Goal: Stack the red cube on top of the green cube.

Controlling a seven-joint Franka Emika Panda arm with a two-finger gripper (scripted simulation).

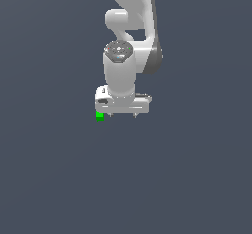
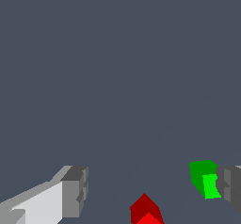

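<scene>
My gripper (image 2: 153,190) is spread wide and holds nothing. The red cube (image 2: 147,211) lies on the floor (image 2: 117,77) between my fingers (image 2: 75,192); the green cube (image 2: 205,177) sits just beside one finger.

In the exterior view the arm (image 1: 129,31) reaches down from the top of the picture over the flat floor (image 1: 54,179), with its gripper (image 1: 123,115) hanging below the wrist and the green cube (image 1: 100,116) lying just beside the gripper's end toward the exterior view's left, partly tucked under it. In the wrist view the red cube (image 2: 147,211) lies on the floor between the two spread fingers (image 2: 74,190), touching neither. The green cube (image 2: 204,178) there sits right against the other finger, apart from the red cube.
</scene>
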